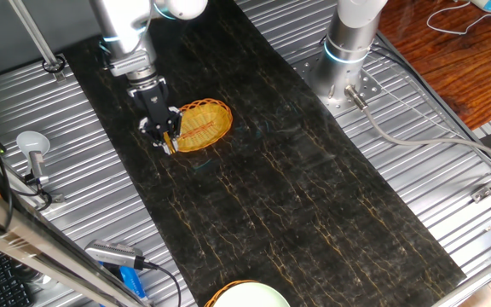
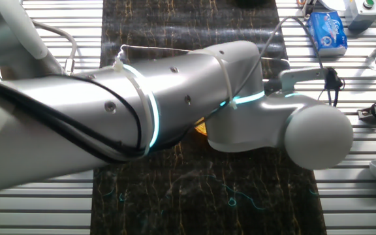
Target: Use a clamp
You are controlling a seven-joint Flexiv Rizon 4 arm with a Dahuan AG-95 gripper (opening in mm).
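One dark marbled mat (image 1: 314, 213) covers the ribbed metal table (image 1: 433, 145); end effector (image 1: 167, 141) pinches the clamp (image 1: 170, 145).

Oval yellow-orange woven basket (image 1: 203, 125) upper left of centre on dark marbled mat (image 1: 314, 205), which runs diagonally over ribbed metal table (image 1: 450, 170). White bowl (image 1: 250, 296) at bottom edge. Blue object (image 1: 131, 281) lower left. Other fixed view: blue-white packet (image 2: 327, 32) upper right; basket only a sliver (image 2: 202, 128), mid-frame.

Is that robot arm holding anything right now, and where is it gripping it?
It seems so: the end effector pinches a tiny yellow-orange plastic clamp beside the oval woven basket. Which part it grips is too small to tell.
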